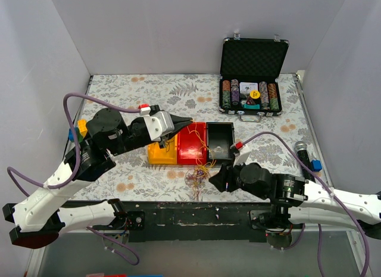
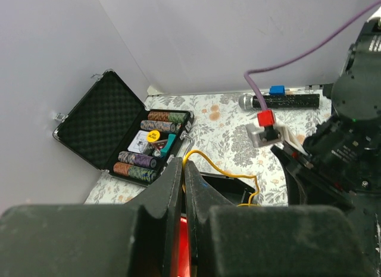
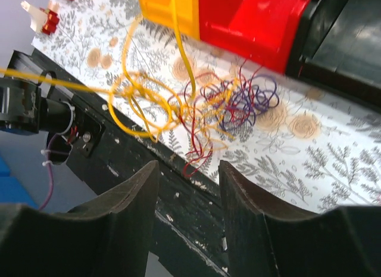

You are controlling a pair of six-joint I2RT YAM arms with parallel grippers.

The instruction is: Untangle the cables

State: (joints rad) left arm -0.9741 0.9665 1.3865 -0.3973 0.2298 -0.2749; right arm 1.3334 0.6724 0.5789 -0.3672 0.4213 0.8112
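The cables (image 3: pixel 220 107) lie as a small tangle of thin yellow, red and dark purple wires on the floral mat, just in front of the red bin (image 3: pixel 256 21). In the top view the tangle (image 1: pixel 197 173) sits near the table's front edge. My left gripper (image 2: pixel 184 162) is shut on one yellow wire (image 2: pixel 229 167), which arcs from its tips down toward the tangle. It hovers over the red bin (image 1: pixel 192 143). My right gripper (image 3: pixel 189 168) is open just short of the tangle, with nothing between its fingers; a red loop (image 3: pixel 197 161) ends right ahead of the tips.
A yellow bin (image 1: pixel 162 153), the red bin and a black bin (image 1: pixel 219 140) stand side by side mid-table. An open case of poker chips (image 1: pixel 253 80) stands at the back right. A black microphone (image 2: pixel 280 101) lies by the right wall. The black front rail (image 3: pixel 178 199) runs under the right gripper.
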